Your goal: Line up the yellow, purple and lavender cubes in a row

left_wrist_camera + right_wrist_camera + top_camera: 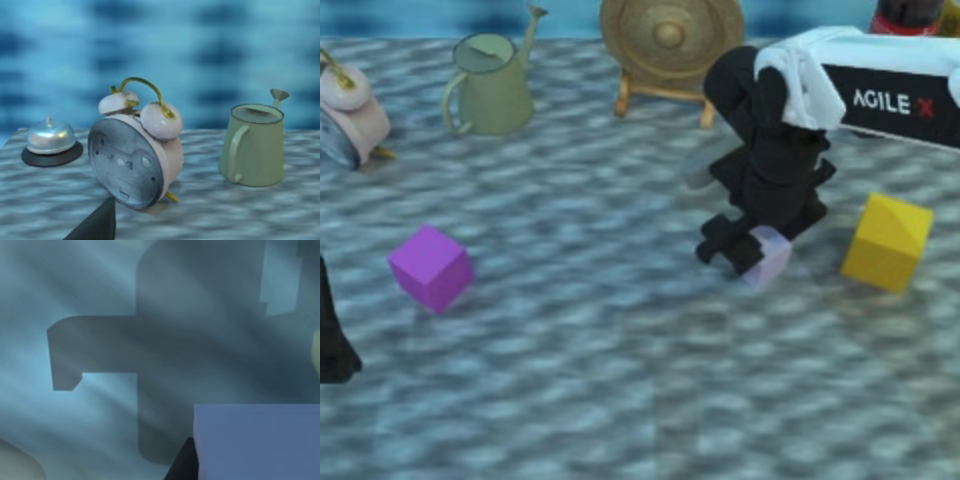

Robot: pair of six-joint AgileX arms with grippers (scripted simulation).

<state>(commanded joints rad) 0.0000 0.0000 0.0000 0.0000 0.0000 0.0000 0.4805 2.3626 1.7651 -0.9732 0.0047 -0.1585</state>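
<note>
Top view: right hand grips lavender cube.

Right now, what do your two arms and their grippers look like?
The right arm has a white shell, a black panel lettered AGILE X in white with a red X, and matte black, blocky wrist links and gripper. Of the left arm only a black part shows at the table's left edge.

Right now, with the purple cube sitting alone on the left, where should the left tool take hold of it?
Come straight down on the purple cube and close on two opposite side faces. It sits turned, a corner toward the table's near edge, so rotate the left tool to match. Nothing crowds it.
</note>
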